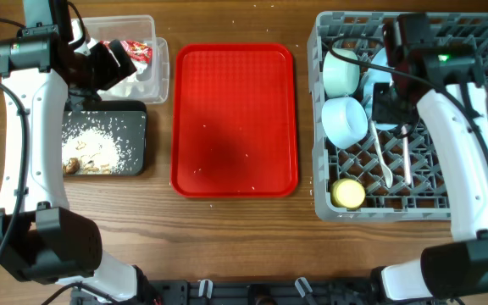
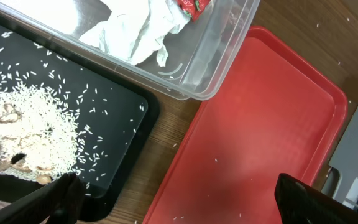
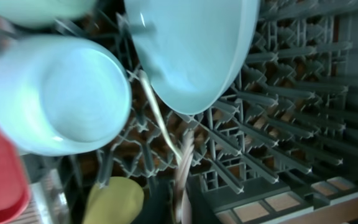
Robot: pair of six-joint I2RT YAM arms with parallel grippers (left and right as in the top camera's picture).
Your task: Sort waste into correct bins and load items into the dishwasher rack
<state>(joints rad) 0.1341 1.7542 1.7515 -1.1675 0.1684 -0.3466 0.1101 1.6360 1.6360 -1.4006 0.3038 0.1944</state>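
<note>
- Hovering over the far-left part of the bench (image 1: 227, 241), the left gripper (image 2: 185, 208) has its jaws spread wide and holds nothing.
- Below it, the clear tub (image 1: 161, 72) holds the crumpled white napkin (image 2: 135, 31) and the red wrapper (image 2: 194, 6).
- Just on the near side of the tub, the black tray (image 1: 138, 119) carries the loose white rice (image 1: 96, 144), with brown scraps (image 1: 73, 165) at its near-left corner.
- The red serving tray (image 1: 235, 119) lies mid-bench with a few stray grains on it.
- At the right, the dishwasher rack (image 1: 447, 182) holds the two pale blue bowls (image 1: 346, 120) along its left side.
- The pale blue plate (image 3: 191, 50) stands just right of the far bowl.
- The yellow cup (image 1: 348, 194) sits in the rack's near-left corner.
- The white plastic spoon lies among the pegs; the fork is between the right gripper's jaws.
- The right gripper (image 1: 388, 106) hangs over the rack beside the plate; its jaws are nearly closed.
</note>
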